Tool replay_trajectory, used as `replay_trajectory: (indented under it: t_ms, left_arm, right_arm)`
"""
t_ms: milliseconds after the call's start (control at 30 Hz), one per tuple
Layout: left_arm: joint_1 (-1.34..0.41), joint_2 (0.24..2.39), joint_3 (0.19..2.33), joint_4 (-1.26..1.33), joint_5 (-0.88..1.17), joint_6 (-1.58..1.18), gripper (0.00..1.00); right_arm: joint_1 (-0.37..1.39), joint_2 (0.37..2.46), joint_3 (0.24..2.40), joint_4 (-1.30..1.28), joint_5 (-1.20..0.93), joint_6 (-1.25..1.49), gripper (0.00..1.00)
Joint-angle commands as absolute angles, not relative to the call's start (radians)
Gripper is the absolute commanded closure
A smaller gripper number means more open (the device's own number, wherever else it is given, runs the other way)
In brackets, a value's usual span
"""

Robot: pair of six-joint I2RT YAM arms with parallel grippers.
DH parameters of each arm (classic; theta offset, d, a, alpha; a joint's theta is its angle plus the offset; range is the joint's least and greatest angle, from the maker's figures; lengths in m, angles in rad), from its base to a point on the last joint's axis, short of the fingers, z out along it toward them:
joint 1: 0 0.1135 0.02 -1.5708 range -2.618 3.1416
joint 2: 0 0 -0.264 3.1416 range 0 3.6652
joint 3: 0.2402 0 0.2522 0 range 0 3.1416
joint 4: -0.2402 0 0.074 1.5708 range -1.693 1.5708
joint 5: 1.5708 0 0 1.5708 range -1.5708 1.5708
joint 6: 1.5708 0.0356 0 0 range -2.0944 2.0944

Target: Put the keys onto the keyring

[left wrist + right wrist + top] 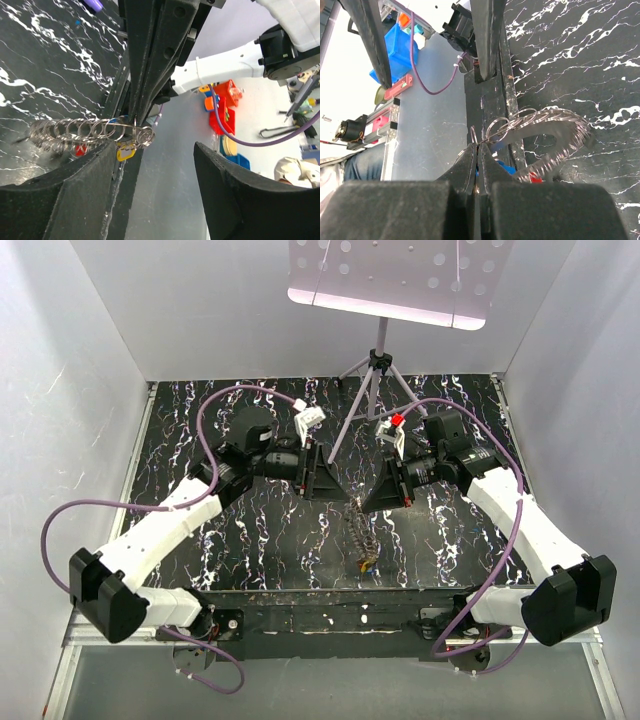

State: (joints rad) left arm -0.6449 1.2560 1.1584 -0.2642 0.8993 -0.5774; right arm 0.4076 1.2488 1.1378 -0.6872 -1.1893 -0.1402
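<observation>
Keyring position decides our coming move. It is a string of overlapping silvery wire loops, and our right gripper has its fingers pressed together on the last loop at one end. From that pinch the long axis runs sideways, not along either pair of fingers; in the top view it trails from between the two grippers toward our bases. Our left gripper faces the right one closely, fingers wide and nothing between them. The pinched end of the loops sits at the inner edge of one left finger, and the rest stretches across and past that finger's outer side, so the gap itself is nearly bare. The keys hang below the loops: the yellow key nearest the pinch, the red key farther out, the blue key just beside the right fingertips. Whether each is threaded on we cannot tell. We judge that the free left gripper must shift sideways toward the loops. No container holds any of this; the blue bin and red bin beyond the table show contents we cannot make out.
</observation>
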Motion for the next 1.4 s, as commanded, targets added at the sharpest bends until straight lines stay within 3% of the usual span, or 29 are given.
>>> replay_trajectory:
  t_ms: [0,667,933,1133,1367]
  left_arm:
    - [-0.692,1.308,1.255,-0.420,0.947,-0.489,0.39]
    - [-0.756,1.473,1.436,-0.650,0.856,-0.374,0.64]
    - [-0.770,1.506,1.468,-0.657,0.864,-0.367,0.69]
    - [-0.775,1.525,1.479,-0.663,0.871,-0.362,0.80]
    - [-0.775,1.539,1.489,-0.696,0.888,-0.344,1.00]
  right_arm:
    - [0.417,1.246,1.192,-0.703,-1.213,-0.173,0.99]
    - [0.425,1.233,1.186,-0.693,-1.215,-0.169,0.99]
    - [0.426,1.229,1.180,-0.686,-1.219,-0.161,0.99]
    - [0.426,1.221,1.173,-0.680,-1.219,-0.155,0.99]
    - [0.426,1.219,1.172,-0.677,-1.218,-0.150,0.99]
